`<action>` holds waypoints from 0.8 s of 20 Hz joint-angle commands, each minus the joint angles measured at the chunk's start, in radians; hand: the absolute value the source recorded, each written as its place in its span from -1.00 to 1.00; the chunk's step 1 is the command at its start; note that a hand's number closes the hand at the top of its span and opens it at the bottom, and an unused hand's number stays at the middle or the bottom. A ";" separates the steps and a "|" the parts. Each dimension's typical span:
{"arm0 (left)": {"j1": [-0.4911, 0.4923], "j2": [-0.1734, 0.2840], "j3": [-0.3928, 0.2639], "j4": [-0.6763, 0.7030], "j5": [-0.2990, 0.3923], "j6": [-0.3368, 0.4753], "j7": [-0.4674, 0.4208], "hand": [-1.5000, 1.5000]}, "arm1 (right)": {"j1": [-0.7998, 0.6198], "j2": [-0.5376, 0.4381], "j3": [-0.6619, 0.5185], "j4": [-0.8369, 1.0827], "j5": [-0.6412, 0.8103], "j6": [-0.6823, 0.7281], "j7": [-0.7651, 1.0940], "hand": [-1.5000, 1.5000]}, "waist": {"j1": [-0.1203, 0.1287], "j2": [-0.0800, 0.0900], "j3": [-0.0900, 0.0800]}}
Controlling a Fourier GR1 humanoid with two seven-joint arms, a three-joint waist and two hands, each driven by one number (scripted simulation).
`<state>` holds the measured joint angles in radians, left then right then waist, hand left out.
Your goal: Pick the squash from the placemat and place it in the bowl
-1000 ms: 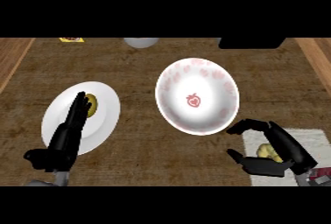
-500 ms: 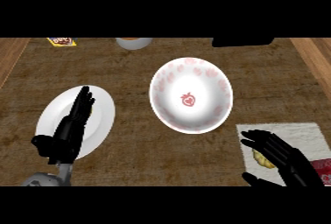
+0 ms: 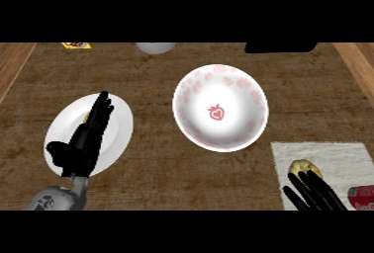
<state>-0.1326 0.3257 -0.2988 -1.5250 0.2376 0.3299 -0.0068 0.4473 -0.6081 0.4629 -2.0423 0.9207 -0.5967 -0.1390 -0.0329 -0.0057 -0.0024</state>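
The squash [image 3: 304,167], yellow, lumpy and rounded, lies on the white, woven-looking placemat [image 3: 321,153] at the lower right; its lower part is hidden, so its long axis cannot be told. The right hand [image 3: 315,193] covers that end, fingers straight and released, their tips touching the squash. Something red [image 3: 361,196] sits beside the hand on the mat. Up-left stands the round white bowl [image 3: 220,107] with pink hearts and a strawberry. The left hand [image 3: 84,140] rests open over a white plate [image 3: 120,123] on the brown, grained counter [image 3: 153,183].
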 commanded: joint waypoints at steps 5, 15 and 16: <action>-0.022 -0.014 0.003 -0.018 -0.021 -0.011 0.032 0.00 | 0.037 0.150 0.064 -0.152 0.315 0.306 0.384 -1.00 | 0.030 0.005 0.000; -0.062 -0.052 0.024 0.021 -0.054 -0.032 0.057 0.00 | -0.066 0.209 -0.018 -0.162 0.329 0.656 0.598 -1.00 | 0.030 0.006 0.002; -0.040 -0.021 0.061 0.005 -0.021 -0.081 0.020 0.00 | -0.053 0.211 -0.008 -0.119 0.335 0.649 0.591 -1.00 | 0.032 0.006 0.002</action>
<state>-0.1738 0.2925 -0.2747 -1.5111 0.2035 0.2883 0.0229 0.4085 -0.4030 0.4789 -2.1615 1.2636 -0.0442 0.4086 -0.0021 0.0006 -0.0009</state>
